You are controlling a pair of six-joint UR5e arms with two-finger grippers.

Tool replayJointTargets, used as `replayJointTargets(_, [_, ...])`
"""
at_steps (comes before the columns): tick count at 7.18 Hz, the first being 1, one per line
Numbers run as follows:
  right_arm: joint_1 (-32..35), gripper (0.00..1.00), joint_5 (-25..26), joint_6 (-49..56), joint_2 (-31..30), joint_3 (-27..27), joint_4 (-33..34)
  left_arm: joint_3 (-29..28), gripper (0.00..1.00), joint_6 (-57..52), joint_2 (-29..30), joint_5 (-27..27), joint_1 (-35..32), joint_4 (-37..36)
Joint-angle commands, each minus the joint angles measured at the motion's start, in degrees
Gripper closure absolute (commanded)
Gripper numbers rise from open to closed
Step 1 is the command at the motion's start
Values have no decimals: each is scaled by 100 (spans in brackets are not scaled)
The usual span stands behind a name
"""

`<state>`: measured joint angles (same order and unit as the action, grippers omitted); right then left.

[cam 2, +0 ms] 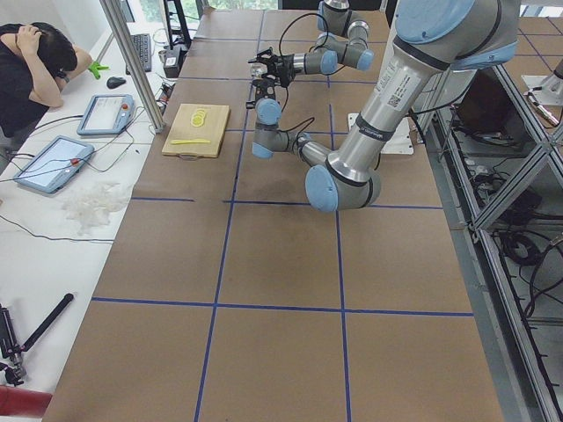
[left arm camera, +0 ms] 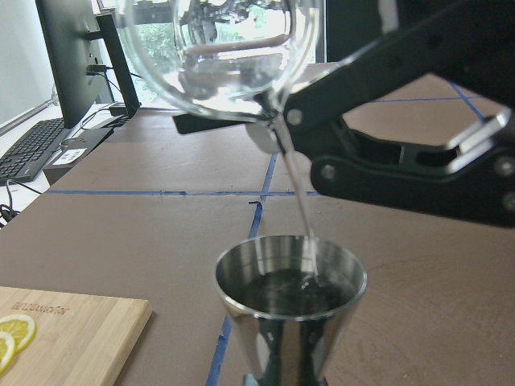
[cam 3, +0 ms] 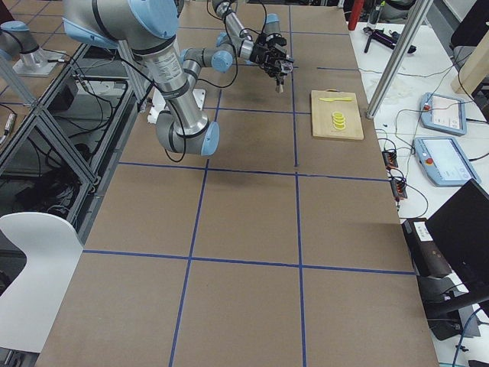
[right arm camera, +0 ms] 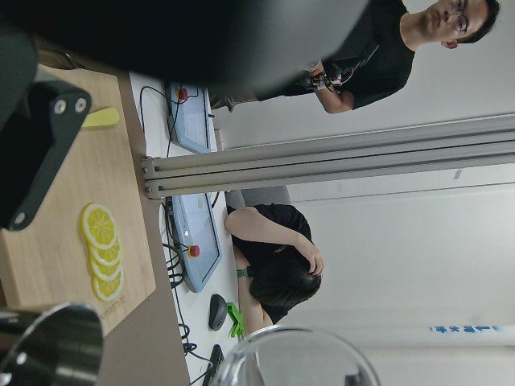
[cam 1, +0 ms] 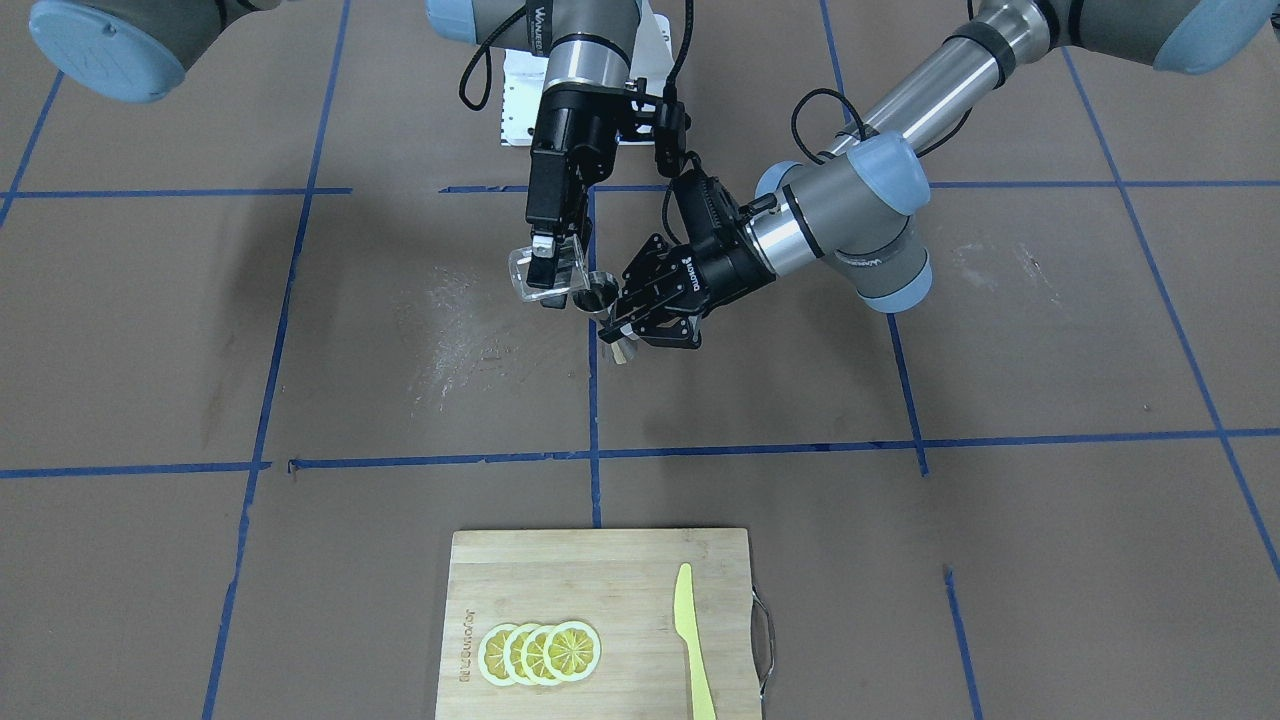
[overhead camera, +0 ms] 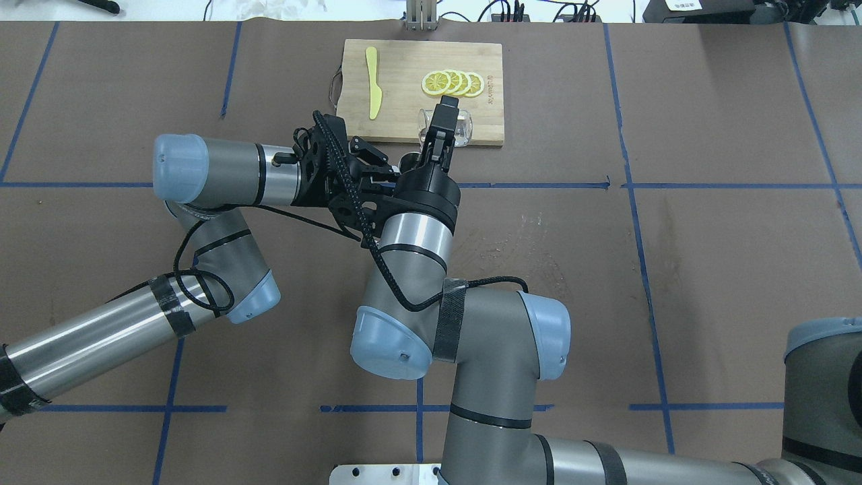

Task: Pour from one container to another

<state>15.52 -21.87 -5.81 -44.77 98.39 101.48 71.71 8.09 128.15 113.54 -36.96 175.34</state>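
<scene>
Cup (cam 1: 522, 272), tilted, clamped in my right gripper (cam 1: 556, 268), pours just above the jigger (cam 1: 598, 293) gripped by my left gripper (cam 1: 618, 325).

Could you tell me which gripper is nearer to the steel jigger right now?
Left. The left gripper is shut on the steel jigger at its waist; the right gripper is above and beside it, tilting the clear cup over its mouth.
</scene>
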Motion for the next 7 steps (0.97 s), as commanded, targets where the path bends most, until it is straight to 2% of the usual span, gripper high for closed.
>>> replayJointTargets(1, [-40,100,87,98,-5,-4,3,-7,100,0,0,2,4,0])
replayJointTargets(7, [-85,100,201,229,-14,-39,3,1,100,0,-9,2,4,0])
